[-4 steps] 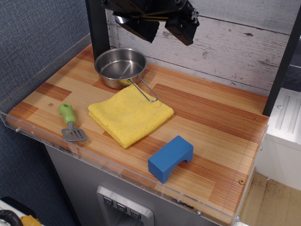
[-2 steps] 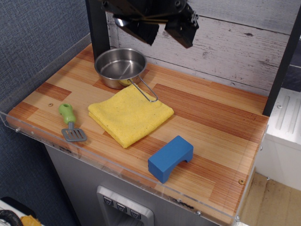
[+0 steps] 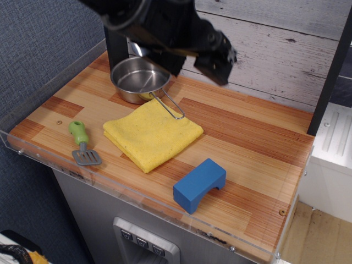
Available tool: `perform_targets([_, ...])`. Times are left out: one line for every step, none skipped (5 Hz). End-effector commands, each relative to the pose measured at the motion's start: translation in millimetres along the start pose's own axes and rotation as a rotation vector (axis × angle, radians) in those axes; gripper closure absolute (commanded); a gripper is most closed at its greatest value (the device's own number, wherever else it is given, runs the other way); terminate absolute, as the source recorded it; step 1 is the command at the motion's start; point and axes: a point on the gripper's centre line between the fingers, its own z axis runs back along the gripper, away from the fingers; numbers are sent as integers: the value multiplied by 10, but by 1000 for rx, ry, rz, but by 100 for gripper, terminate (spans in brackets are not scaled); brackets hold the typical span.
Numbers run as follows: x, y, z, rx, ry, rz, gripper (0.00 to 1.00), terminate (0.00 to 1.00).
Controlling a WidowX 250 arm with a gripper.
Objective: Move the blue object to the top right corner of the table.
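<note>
White weathered planks formed the wall behind the striped wooden tabletop (image 3: 242, 143) with its clear acrylic rim. On this tabletop, toward 5 o'clock, lay the solid blue bridge-shaped block (image 3: 199, 185), near the front edge, with its arched notch facing down and nothing touching it. At the centre was a folded yellow cloth (image 3: 152, 133). At 11 o'clock stood a round steel pot (image 3: 141, 78), and its wire handle reached onto the cloth. At 8 o'clock lay a small spatula with a green handle and grey blade (image 3: 83, 144), just beside the cloth but apart from it. The black pincer (image 3: 192, 52) hung high above the 12 o'clock side, near the pot and well apart from the blue block. It was blurred, but its fingers were apart.
</note>
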Motion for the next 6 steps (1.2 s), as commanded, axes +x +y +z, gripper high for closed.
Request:
perform_targets([-264, -15, -61, 18, 43, -35, 0, 0])
perform_targets([-379, 26, -215, 41, 89, -60, 0, 0])
perform_targets([-414, 31, -345, 48, 104, -69, 0, 0])
perform_targets([-488, 12, -510, 54, 134, -83, 0, 0])
perform_targets([-589, 34, -667, 71, 175, -87, 0, 0])
perform_targets([-679, 60, -771, 80, 205, -93, 0, 0])
